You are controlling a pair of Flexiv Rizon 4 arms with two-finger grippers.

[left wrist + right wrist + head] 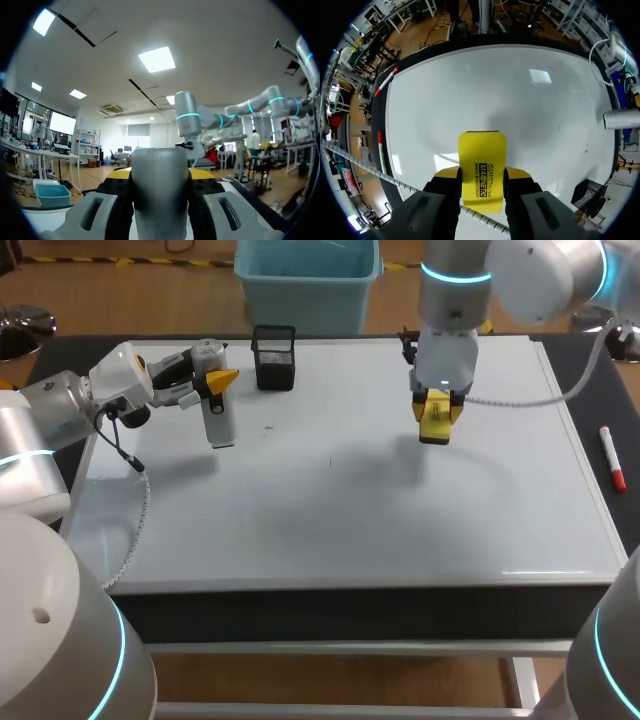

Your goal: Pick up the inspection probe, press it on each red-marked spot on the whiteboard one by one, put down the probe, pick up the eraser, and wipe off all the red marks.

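The yellow eraser point(481, 155) was pinched between the fingers of the right gripper point(481, 176), held just over the whiteboard point(350, 520) toward its far middle; no red marks showed on the board, only a couple of faint dark specks, so the wiping looked done or nearly so; the inspection probe point(218, 418), however, had not been put down; the left gripper point(222, 380) clamped it over the board's far left corner, near a black mesh pen holder point(274, 357); a red marker point(612, 458) lay beyond the board's right edge.

Yellow eraser point(482, 167), grey probe point(219, 426)
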